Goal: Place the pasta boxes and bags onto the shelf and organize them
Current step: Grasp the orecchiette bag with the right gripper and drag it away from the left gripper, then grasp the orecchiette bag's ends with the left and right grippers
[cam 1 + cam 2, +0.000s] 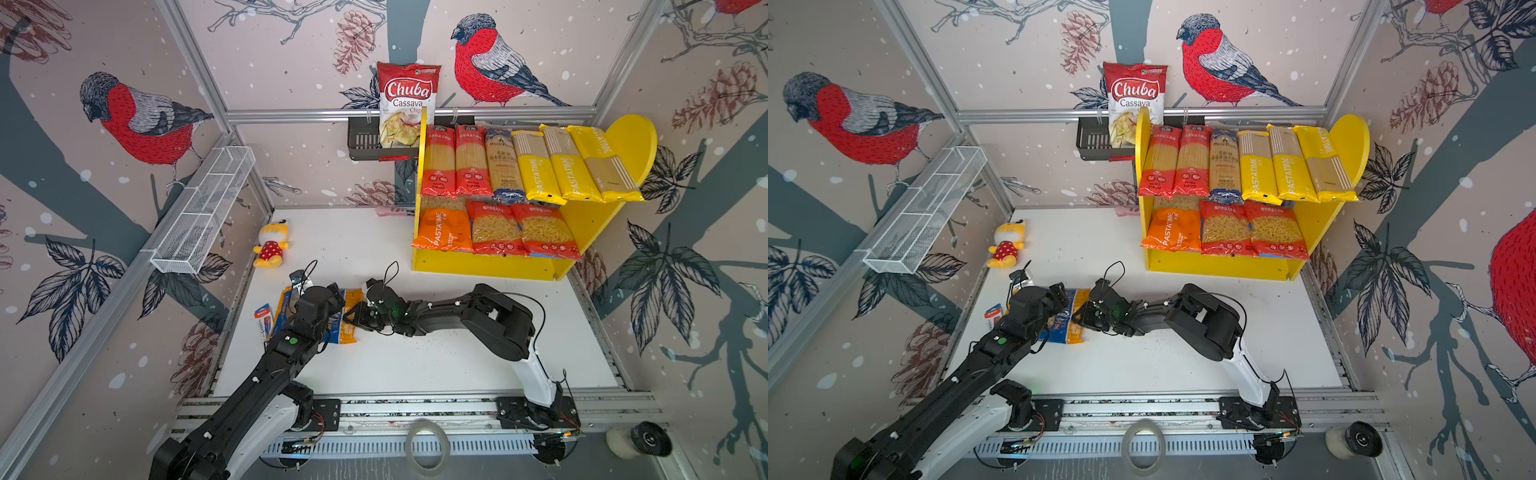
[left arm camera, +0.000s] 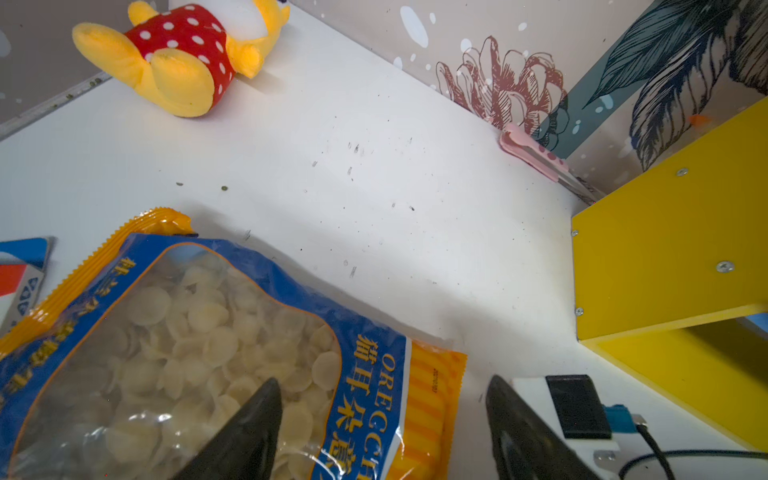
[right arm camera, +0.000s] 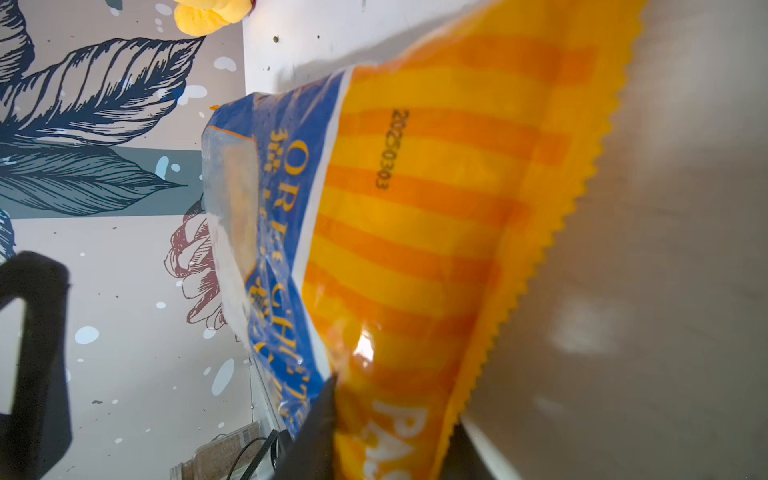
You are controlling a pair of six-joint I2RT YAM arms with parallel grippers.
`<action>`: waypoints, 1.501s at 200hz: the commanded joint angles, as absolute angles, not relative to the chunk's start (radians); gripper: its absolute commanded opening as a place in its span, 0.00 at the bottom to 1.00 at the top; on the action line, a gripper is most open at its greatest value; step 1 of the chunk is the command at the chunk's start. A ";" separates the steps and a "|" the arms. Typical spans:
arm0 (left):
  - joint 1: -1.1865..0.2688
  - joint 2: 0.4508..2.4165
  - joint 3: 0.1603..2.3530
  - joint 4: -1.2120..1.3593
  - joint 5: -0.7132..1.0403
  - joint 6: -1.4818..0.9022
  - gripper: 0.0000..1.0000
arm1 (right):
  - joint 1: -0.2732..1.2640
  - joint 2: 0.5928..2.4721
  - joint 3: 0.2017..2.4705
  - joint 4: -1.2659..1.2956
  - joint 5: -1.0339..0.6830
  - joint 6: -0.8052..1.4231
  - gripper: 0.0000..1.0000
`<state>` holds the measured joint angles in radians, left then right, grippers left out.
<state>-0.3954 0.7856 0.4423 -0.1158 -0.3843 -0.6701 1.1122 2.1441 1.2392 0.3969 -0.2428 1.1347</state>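
1. Found the blue-yellow pasta bag (image 1: 348,332) lying on the white surface (image 1: 415,365) toward its front left, well apart from the shelf (image 1: 478,266) and between the two arms.
2. Saw the right tool (image 3: 395,407) clamped on the bag's yellow-striped end, with fingers close together on either side of the film in the right wrist view.
3. Saw the left tool (image 2: 382,382) spread wide and gripping nothing, with one finger (image 2: 249,432) over the bag's clear window and the other over bare surface just past the striped end.
4. Counted six long packs side by side on the shelf's upper level in both top views: two red spaghetti packs (image 1: 438,162) at the left, one dark-blue pack (image 1: 500,166) next, and three yellow PASTATIME packs (image 1: 540,170) at the right.
5. Noted three shorter bags touching in a row on the lower level: an orange bag (image 1: 442,230) at the left and two red macaroni bags (image 1: 496,228) beside it.
6. Spotted a yellow-red plush toy (image 1: 272,245) on the surface near the back left, well apart from the bag.
7. Spotted a small red-white-blue box (image 1: 263,318) just beside the bag at the surface's left edge.
8. Saw a Chuba chips bag (image 1: 407,104) upright in a black wall rack (image 1: 363,141) behind the shelf.
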 commanded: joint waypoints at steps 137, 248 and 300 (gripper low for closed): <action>-0.522 1.059 0.569 0.050 -0.039 -0.502 0.76 | 0.946 1.496 0.932 -0.475 0.257 0.371 0.18; -0.488 1.086 0.421 0.166 0.076 -0.636 0.84 | 0.888 1.155 0.564 -0.098 -0.032 1.018 0.69; -0.545 1.157 0.384 0.239 0.167 -0.656 0.75 | 0.896 1.113 0.372 0.140 -0.089 1.225 0.70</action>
<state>-0.5110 1.1320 0.3943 0.1600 0.1093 -0.6350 0.9024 1.1137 0.4080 -0.0338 -0.0334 1.0973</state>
